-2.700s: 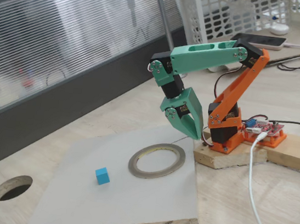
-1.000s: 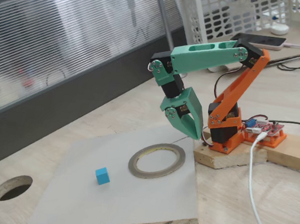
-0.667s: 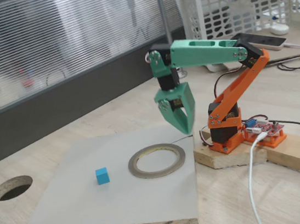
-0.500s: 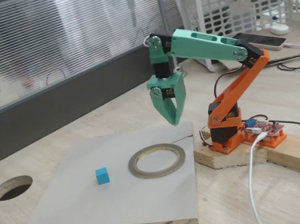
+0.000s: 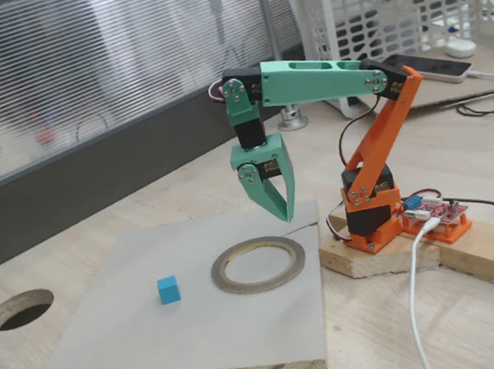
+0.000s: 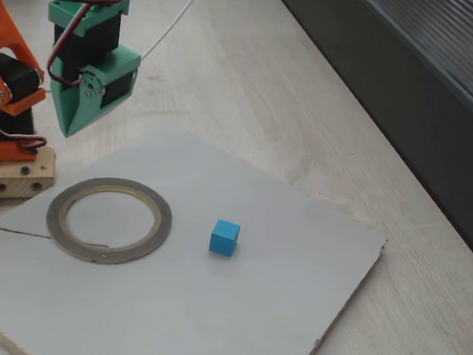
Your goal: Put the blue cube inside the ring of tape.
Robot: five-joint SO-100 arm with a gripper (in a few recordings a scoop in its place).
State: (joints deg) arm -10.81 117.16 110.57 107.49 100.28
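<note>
No text, label, brand, number or sign could be read anywhere in either fixed view.

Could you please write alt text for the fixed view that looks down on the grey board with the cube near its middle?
A green gripper, jaws shut and empty, hangs above the far edge of a grey board. On the board lie the ring of tape and, apart to its left, the blue cube.
</note>
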